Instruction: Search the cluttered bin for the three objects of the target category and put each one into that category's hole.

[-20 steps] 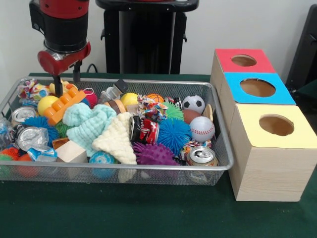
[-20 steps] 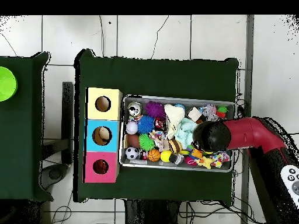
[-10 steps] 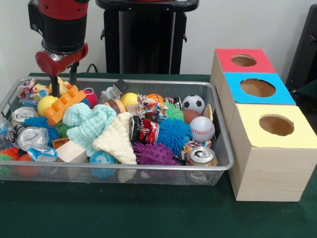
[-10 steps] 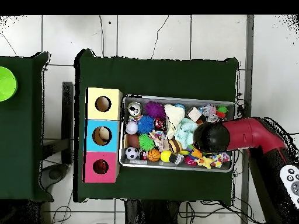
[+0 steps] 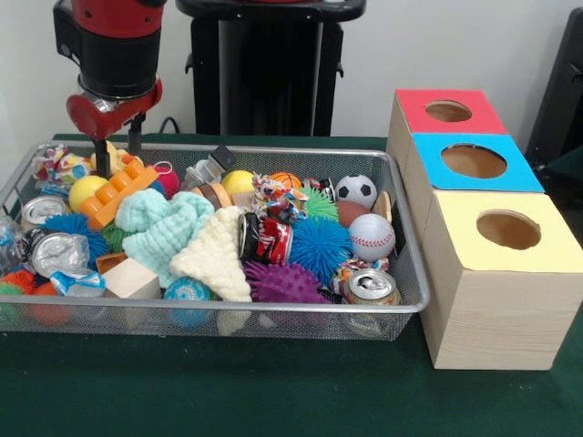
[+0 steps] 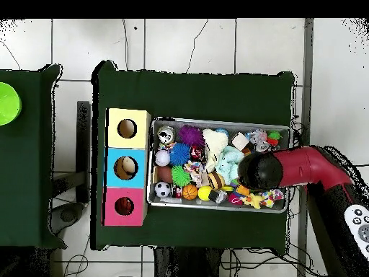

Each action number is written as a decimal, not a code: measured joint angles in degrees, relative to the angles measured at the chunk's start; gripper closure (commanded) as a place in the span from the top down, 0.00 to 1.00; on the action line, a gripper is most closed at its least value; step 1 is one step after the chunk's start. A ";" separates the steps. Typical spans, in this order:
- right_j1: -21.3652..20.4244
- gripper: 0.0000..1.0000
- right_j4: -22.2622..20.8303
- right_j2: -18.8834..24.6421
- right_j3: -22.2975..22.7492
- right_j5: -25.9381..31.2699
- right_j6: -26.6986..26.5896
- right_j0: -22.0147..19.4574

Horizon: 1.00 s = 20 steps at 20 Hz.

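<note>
A: The big silver wire-mesh bin (image 5: 273,314) is sitting on the green cloth, crammed to the rim, and the three wooden boxes are lining up just beside its right end: yellow-topped box (image 5: 496,282) nearest us, blue-topped box (image 5: 469,168) in the middle, red-topped box (image 5: 446,114) at the back, each with a round hole.

B: And the red and black arm (image 5: 114,55) is hanging over the bin's back left corner. From overhead its dark wrist is covering only part of that end of the bin.

A: The gripper (image 5: 121,150) is standing with its two thin black fingers apart, nothing between them. One finger is dipping down by the long orange toy brick (image 5: 123,193), the other is poised over the bin's back rim.

B: So which way is the target lying? We're not being told the category. If it's balls, I'd judge the candidates are sitting scattered along the bin: white baseball (image 5: 372,237), black-and-white soccer ball (image 5: 356,191), small orange basketball (image 5: 285,180), yellow ball by the fingers.

A: The orange brick is lying right under the fingers, though, its long axis running diagonally from the left rim up toward the back rim.

B: Then the jaws are needing to straddle it across that diagonal, I reckon.
</note>
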 measured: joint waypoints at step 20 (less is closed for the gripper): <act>3.19 1.00 -1.38 -2.33 2.46 -0.01 0.00 0.00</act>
